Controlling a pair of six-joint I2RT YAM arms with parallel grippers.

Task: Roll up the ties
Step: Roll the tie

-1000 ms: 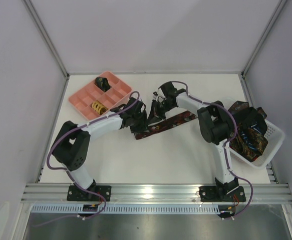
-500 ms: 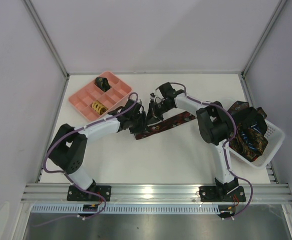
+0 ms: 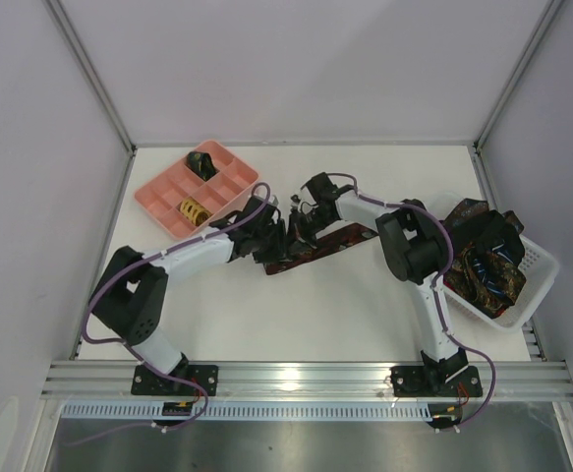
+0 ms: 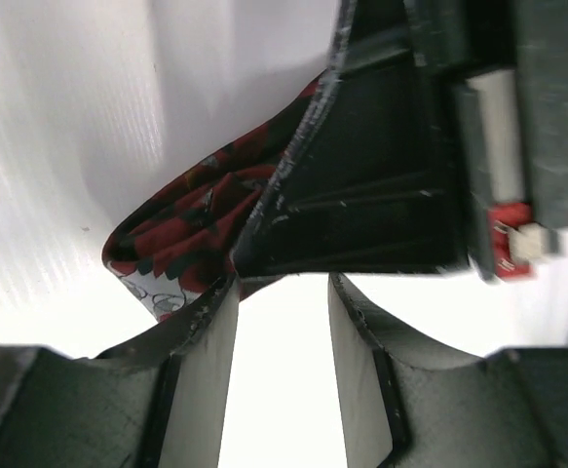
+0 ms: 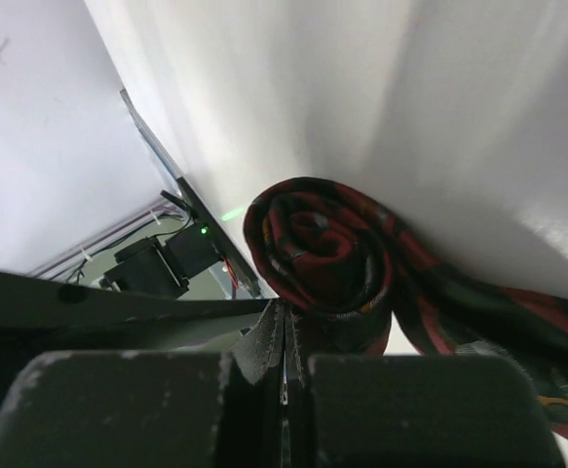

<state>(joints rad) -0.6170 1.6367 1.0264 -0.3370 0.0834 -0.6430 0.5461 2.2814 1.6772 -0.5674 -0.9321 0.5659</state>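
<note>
One white table, patterned tie on it, pale walls

The tie on the white surface is dark brown-black with a red-orange pattern. Close up, its rolled end shows deep red bands against dark green-black. The compartment tray is salmon pink; it holds a dark rolled tie and a yellow-patterned rolled tie. The mesh basket is white, and its heaped ties are dark brown with blue and orange flecks. The left arm and right arm are white with black joints, trailing purple cables.
</note>
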